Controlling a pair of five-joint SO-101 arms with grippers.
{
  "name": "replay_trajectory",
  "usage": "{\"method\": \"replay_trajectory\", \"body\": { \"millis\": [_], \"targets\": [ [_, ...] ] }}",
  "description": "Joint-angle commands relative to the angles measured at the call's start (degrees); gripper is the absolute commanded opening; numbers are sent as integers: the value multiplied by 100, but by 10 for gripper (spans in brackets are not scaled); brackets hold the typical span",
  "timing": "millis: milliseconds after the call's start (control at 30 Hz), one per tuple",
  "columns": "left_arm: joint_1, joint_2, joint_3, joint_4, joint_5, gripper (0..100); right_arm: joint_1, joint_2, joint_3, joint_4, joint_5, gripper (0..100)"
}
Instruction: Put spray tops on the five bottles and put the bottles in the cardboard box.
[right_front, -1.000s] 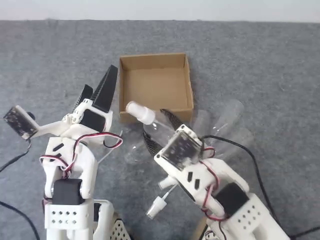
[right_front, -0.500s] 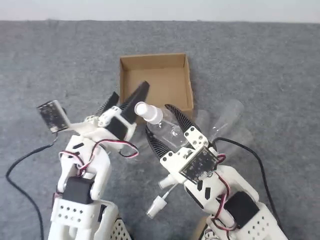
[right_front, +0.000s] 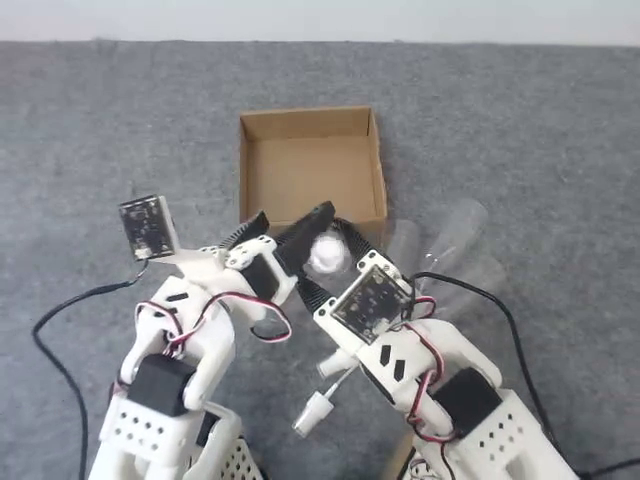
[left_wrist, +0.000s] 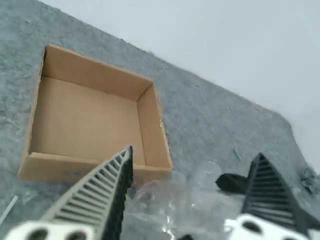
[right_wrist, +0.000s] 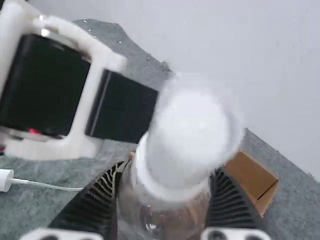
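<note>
My right gripper (right_front: 328, 264) is shut on a clear bottle whose white spray top (right_front: 327, 254) points up, just in front of the cardboard box (right_front: 310, 170). In the right wrist view the bottle (right_wrist: 165, 215) sits between the jaws, with the spray top (right_wrist: 190, 127) close to the camera. My left gripper (right_front: 285, 228) is open next to that spray top, one finger (right_front: 311, 221) beside it. Through the left wrist view, the open left gripper (left_wrist: 195, 154) frames the box (left_wrist: 90, 115) and clear bottles (left_wrist: 200, 175) lying below.
Uncapped clear bottles (right_front: 455, 235) lie on the grey mat right of the box. A loose spray top with its tube (right_front: 312, 412) lies near the front between the arms. The left gripper stands close to the right gripper.
The left arm has swung right, bringing its open gripper up to the held bottle. The bottle has tipped in the right gripper so that its spray top faces upward.
</note>
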Motion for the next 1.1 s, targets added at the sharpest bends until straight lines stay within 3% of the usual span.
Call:
{"method": "replay_trajectory", "body": {
  "millis": [0,133,667,1067],
  "targets": [
    [185,-97,-365,26,-79,349,40,207,-88,31,26,103],
    [-26,-97,-374,-9,-70,349,40,207,-88,66,26,103],
    [-1987,-97,-303,-659,-352,348,154,163,264,75,35,87],
    [-3138,-97,673,-695,-756,311,576,163,440,22,26,41]
  ]
}}
